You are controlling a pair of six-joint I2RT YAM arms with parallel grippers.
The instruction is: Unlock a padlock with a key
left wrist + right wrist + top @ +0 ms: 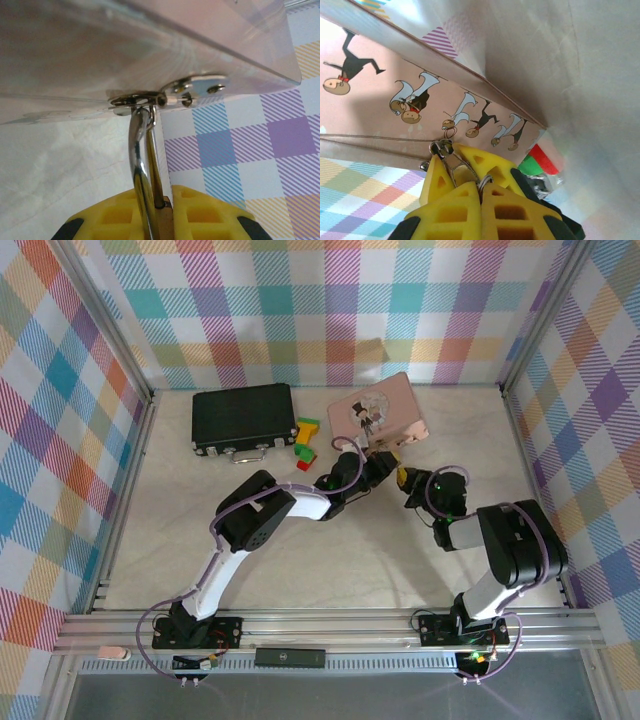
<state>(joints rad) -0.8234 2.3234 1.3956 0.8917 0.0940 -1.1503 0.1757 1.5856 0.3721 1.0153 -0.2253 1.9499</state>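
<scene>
A pale, marble-patterned tabletop (330, 560) carries three things toward its far side: a flat black rectangular case with silver latches (243, 416) on the left, a pink tin box (385, 405) on the right, and small green, yellow and red toy blocks (305, 438) between them.

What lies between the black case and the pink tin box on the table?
Coloured toy blocks, green, yellow and red, lie in the gap between the black case and the pink tin box; the top external view shows it.
</scene>
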